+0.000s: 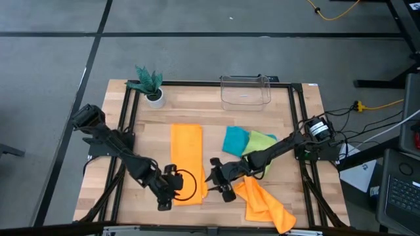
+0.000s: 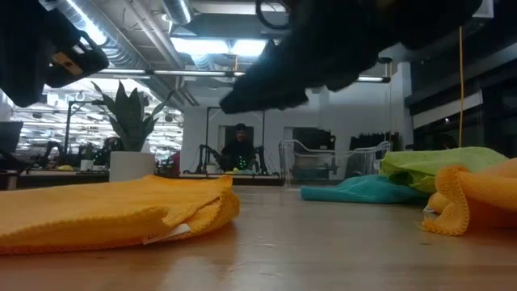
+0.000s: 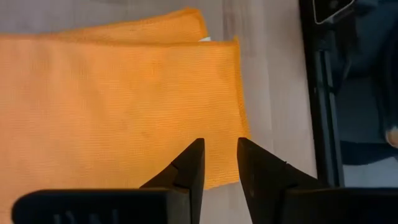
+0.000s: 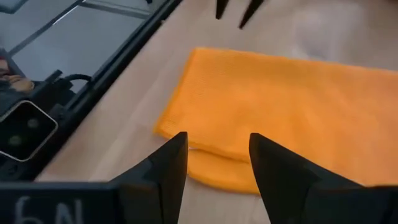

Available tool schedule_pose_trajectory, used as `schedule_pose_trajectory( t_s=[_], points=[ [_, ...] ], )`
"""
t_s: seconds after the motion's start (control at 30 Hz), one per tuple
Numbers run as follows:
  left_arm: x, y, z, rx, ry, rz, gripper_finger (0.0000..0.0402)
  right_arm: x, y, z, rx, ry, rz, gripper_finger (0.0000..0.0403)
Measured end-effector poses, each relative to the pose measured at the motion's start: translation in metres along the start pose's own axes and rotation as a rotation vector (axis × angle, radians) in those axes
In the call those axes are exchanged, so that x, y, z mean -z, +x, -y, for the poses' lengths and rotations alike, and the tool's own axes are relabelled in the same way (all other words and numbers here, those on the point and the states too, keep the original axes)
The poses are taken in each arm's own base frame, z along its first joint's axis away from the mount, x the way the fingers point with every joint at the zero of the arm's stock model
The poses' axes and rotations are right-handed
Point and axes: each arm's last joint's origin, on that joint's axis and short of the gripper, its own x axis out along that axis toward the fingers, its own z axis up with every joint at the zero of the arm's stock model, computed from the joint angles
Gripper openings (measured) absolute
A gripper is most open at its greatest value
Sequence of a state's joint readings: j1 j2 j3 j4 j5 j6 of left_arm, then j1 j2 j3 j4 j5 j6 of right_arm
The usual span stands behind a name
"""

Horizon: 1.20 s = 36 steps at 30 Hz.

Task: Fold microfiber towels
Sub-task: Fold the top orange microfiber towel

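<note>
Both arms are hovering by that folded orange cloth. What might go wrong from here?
1. The folded orange towel has uneven layers at its near end, with the lower one sticking out; a pinch by the open left pincer might catch only the top layer and spoil the fold.
2. The open right pincer hangs close to the left one, so the arms might bump.
3. The crumpled orange towel lies near the table edge and might get knocked off.

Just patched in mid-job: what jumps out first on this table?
The folded orange towel lies mid-table, with the left pincer and right pincer hovering open at its near end, holding nothing. To its right sit a crumpled orange towel, a teal towel and a lime green towel.
</note>
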<state>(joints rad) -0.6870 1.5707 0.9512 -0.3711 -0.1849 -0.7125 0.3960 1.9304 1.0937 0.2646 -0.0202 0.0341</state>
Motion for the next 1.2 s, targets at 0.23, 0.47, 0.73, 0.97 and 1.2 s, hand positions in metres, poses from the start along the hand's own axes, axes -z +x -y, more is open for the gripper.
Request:
schedule_pose_trajectory(
  t_s=[0.23, 0.47, 0.73, 0.97, 1.2],
  points=[
    [0.003, -0.001, 0.003, -0.008, -0.078, 0.013, 0.0149, -0.006, 0.004, -0.012, -0.026, -0.086, 0.012, 0.0174],
    [0.012, 0.008, 0.028, 0.094, -0.075, 0.064, 0.0194, -0.001, 0.006, -0.035, -0.073, -0.116, -0.008, 0.0174],
    [0.027, 0.019, 0.037, 0.063, 0.077, 0.05, 0.0193, -0.001, 0.007, -0.026, -0.053, 0.04, -0.006, 0.0202],
    [0.026, 0.019, 0.036, 0.024, 0.084, 0.084, 0.0193, -0.001, 0.008, -0.017, -0.032, 0.042, -0.002, 0.0275],
    [0.034, 0.033, 0.035, -0.027, 0.122, 0.062, 0.0193, 0.015, 0.036, -0.016, -0.031, -0.009, -0.015, 0.0277]
  ],
)
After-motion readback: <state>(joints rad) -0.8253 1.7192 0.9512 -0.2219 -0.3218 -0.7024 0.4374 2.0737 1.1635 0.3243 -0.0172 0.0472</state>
